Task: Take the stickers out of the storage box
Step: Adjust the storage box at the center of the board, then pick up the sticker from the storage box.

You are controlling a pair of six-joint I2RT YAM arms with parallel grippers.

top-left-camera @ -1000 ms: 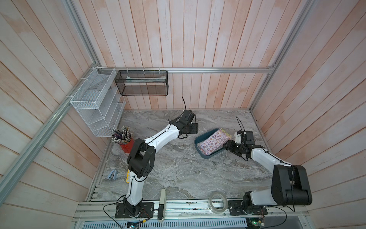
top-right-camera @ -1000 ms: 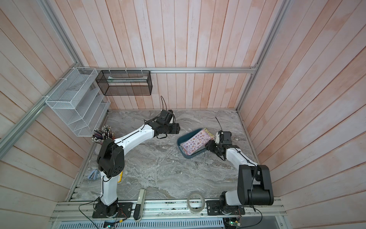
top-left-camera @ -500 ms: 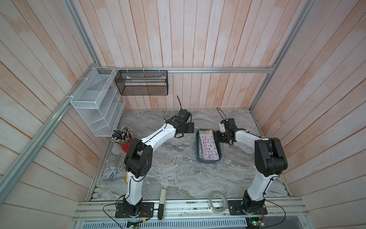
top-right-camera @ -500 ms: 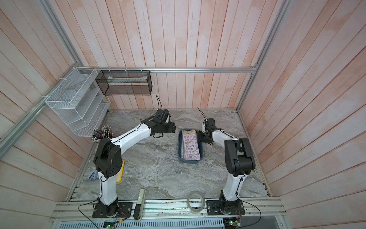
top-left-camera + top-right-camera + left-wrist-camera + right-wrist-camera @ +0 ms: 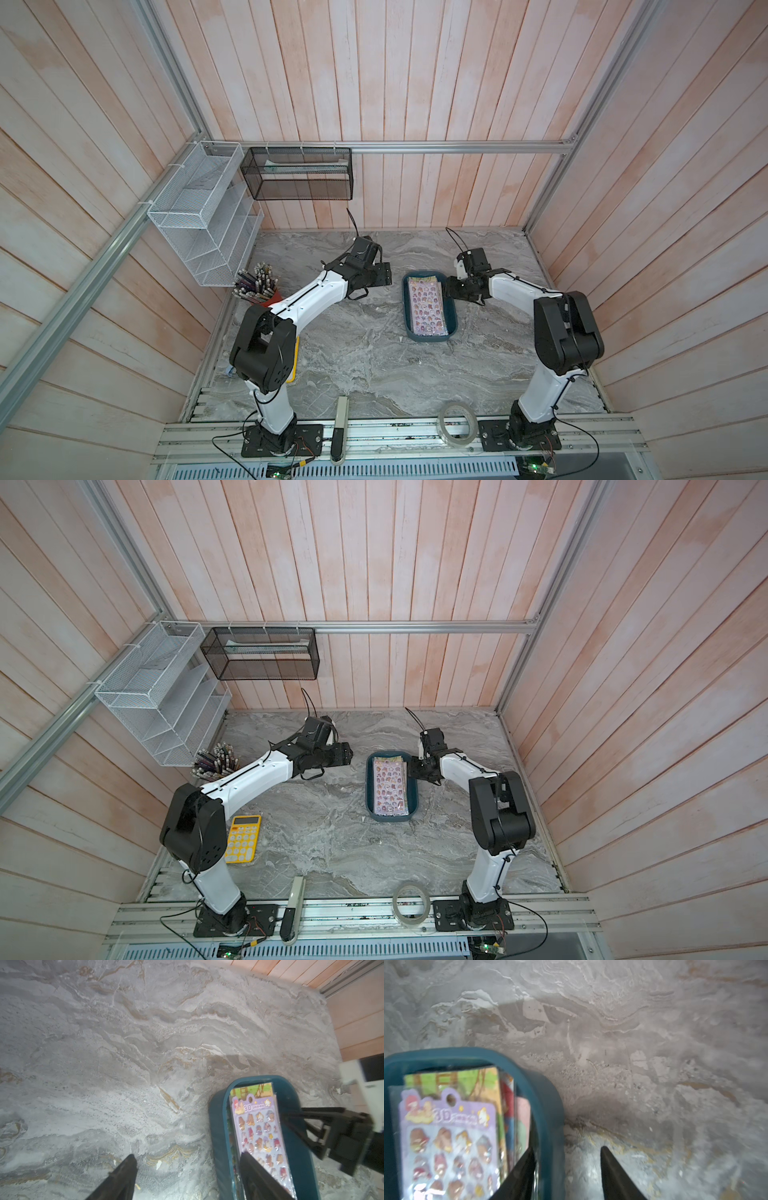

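In both top views the storage box lies on the tabletop right of centre, nearer the far edge, with the stickers stacked flat inside it. The left gripper hangs near the box's far left corner, and the right gripper is at its right rim. In the left wrist view the left gripper is spread wide, with one finger over bare tabletop and the other over the stickers. In the right wrist view the right gripper stands partly spread astride the box's wall. Its inner finger is beside the stickers and its outer finger is clear of the wall.
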